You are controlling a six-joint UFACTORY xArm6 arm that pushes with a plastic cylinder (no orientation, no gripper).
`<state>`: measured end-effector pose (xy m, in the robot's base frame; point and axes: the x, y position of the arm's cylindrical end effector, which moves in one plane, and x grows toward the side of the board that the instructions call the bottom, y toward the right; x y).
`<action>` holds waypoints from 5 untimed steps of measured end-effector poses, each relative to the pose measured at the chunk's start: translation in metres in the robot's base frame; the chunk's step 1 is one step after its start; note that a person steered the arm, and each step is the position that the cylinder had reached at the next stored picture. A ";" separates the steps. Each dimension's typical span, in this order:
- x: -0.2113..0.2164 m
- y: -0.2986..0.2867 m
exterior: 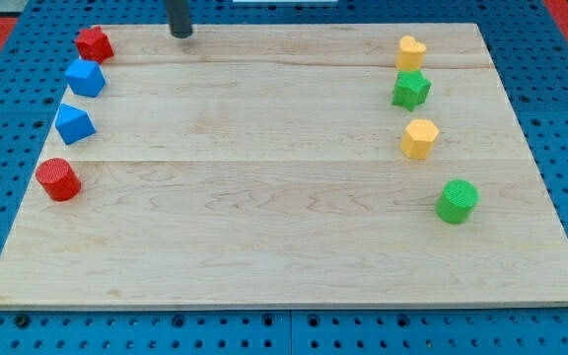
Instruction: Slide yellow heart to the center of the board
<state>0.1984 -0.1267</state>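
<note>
The yellow heart (411,51) lies near the board's top right corner, just above the green star (410,89). My tip (181,35) rests at the board's top edge, left of centre, far to the left of the yellow heart and touching no block. The nearest block to the tip is the red star (94,43), to its left.
A yellow hexagon (419,138) and a green cylinder (457,201) lie below the green star on the right. On the left sit a blue block (85,77), a second blue block (73,123) and a red cylinder (59,179). The wooden board (284,217) lies on a blue pegboard.
</note>
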 end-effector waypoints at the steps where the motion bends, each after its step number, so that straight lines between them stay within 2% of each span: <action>1: -0.005 0.045; 3: -0.005 0.149; 5: -0.006 0.225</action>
<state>0.1923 0.0982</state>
